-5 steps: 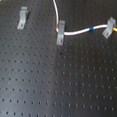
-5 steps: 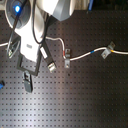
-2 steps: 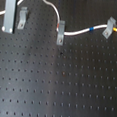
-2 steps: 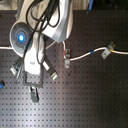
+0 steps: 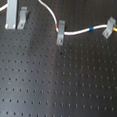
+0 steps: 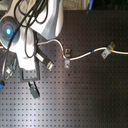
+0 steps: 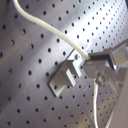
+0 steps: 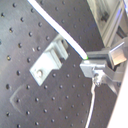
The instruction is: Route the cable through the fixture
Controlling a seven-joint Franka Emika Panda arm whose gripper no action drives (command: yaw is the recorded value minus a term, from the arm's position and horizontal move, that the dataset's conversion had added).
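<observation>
Black perforated board (image 5: pixel 57 89) fills the scene, with three grey clips bolted along its far part. In the first exterior view, the cable (image 5: pixel 76 33) already runs from the clip at its yellow band (image 5: pixel 109 29) on the first exterior view's right, past a blue band, to the middle clip at its red band (image 5: pixel 61 33), then arcs up and away toward the first exterior view's left. The fixture (image 5: pixel 22 17), the remaining clip, stands at the far left of the first exterior view with no cord in it yet.

In both wrist views the gripper (image 8: pixel 95 67) pinches the cable between its closed fingertips (image 7: pixel 97 62), and the cord leaves the pinch on one side as a nearly straight white line slanting away past the fixture (image 7: pixel 67 76). The fixture (image 8: pixel 49 61) sits just beside the fingertips, on the board below the cord, and the line passes near its slanted top without, as far as I can tell, lying inside the slot.

The coming move likely turns on this: the held stretch runs roughly across the clip's upright lip, so it probably needs lowering and drawing sideways until it slips under that lip. Misjudging the side would leave the cord riding over the top.
</observation>
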